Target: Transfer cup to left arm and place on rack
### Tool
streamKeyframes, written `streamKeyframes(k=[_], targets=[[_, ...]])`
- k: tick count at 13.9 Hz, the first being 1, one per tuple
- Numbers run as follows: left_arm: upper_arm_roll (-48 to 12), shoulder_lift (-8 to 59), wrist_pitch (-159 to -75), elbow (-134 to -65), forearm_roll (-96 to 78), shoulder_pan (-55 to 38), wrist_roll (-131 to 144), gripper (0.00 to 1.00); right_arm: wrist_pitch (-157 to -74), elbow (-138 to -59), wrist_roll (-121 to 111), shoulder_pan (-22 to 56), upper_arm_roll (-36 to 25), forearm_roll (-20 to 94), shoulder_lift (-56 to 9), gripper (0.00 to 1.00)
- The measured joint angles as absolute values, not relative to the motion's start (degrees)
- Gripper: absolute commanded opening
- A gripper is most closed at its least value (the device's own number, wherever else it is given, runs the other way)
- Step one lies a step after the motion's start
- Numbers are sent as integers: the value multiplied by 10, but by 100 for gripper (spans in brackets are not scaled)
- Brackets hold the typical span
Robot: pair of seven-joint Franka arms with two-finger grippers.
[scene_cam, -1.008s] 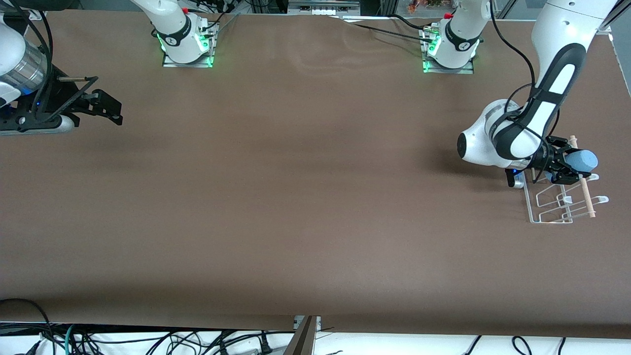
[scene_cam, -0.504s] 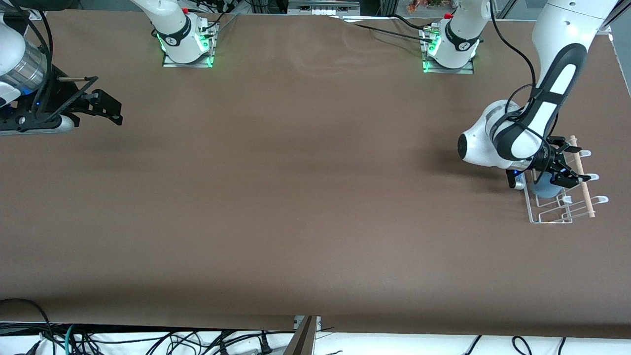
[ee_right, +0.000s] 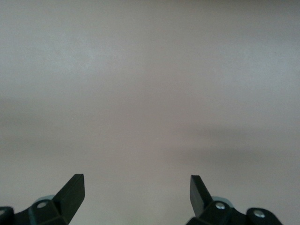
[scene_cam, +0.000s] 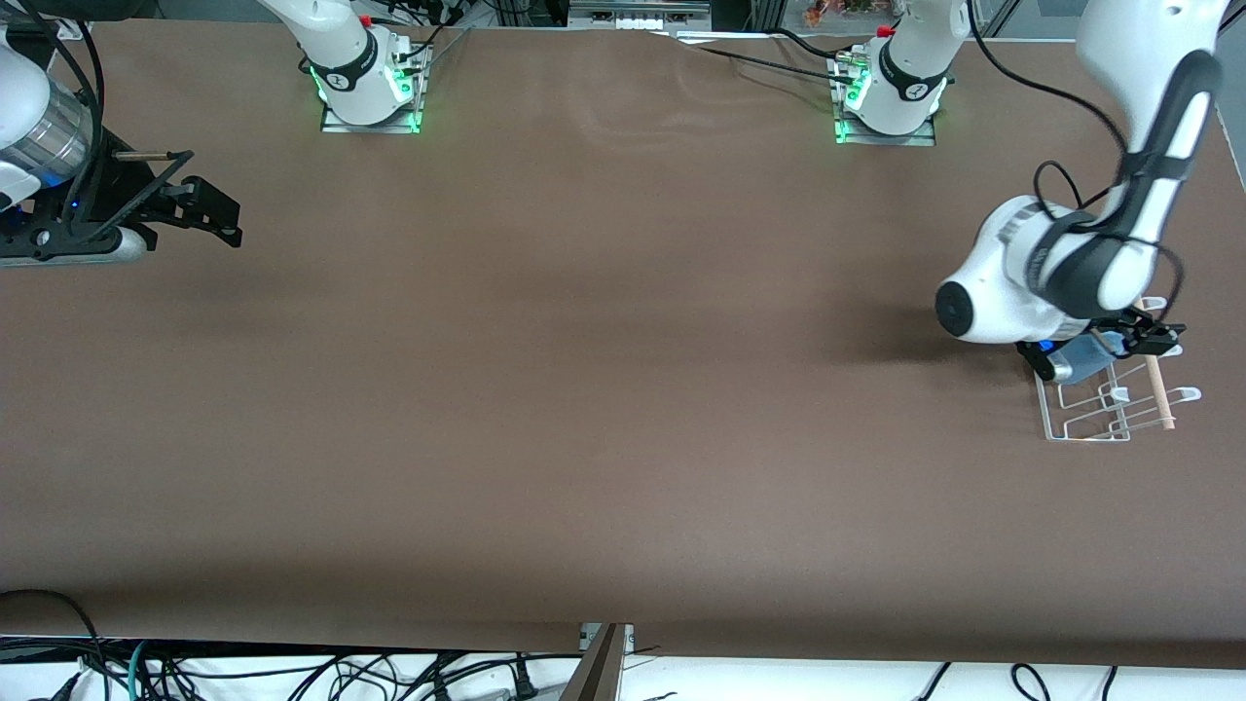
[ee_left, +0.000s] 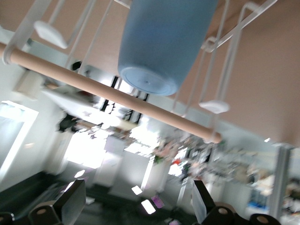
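The light-blue cup (ee_left: pixel 161 44) rests in the white wire rack (scene_cam: pixel 1095 414) beside its wooden rod (ee_left: pixel 112 96). The left gripper (ee_left: pixel 136 206), spread wide, holds nothing; the right gripper (ee_right: pixel 137 194) waits, also wide.

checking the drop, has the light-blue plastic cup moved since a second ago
Yes. The light-blue plastic cup has gone from the open left hand, above the pale wooden rod, down into the white wire rack.

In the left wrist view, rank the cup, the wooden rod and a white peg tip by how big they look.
1. cup, closest to the lens, so nearness inflates it
2. wooden rod, longer but thin
3. white peg tip
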State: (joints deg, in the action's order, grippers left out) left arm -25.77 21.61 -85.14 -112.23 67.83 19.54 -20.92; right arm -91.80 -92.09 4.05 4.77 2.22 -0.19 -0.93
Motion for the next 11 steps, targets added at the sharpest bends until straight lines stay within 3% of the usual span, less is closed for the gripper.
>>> streamKeyframes(k=[7, 11], targets=[[-271, 201, -754, -862, 297, 193, -209, 100, -918, -921, 41, 48, 22, -2, -9, 99], [-261, 176, -802, -795, 172, 171, -209, 100, -918, -920, 41, 48, 22, -2, -9, 99]])
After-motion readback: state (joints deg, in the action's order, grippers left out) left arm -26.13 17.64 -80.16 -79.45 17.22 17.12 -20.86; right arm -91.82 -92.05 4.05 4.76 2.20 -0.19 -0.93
